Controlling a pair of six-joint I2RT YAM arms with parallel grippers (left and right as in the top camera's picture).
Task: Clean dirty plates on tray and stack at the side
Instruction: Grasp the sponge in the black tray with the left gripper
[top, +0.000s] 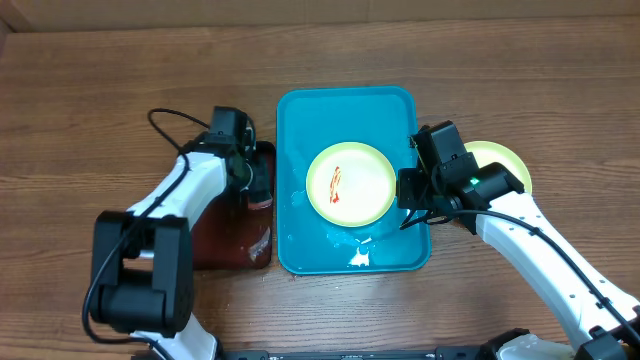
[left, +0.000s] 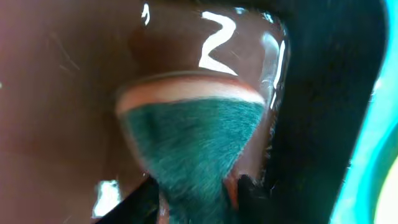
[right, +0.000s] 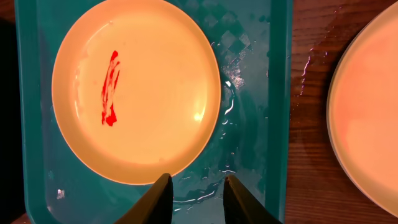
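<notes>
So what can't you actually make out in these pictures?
- Plate beside the tray: overhead, the right arm covers half; right wrist view, the frame edge cuts it.
- Left claw: overhead, its wrist hides it; left wrist view, too close and blurred to judge its grip.
- Teal bristly thing: left wrist view, blurred, unidentifiable.

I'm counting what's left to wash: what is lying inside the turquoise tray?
One yellow-green rimmed plate with a red smear, sitting among puddles of water. The tray floor beneath the plate is hidden, so whether anything lies under it can't be told.
</notes>
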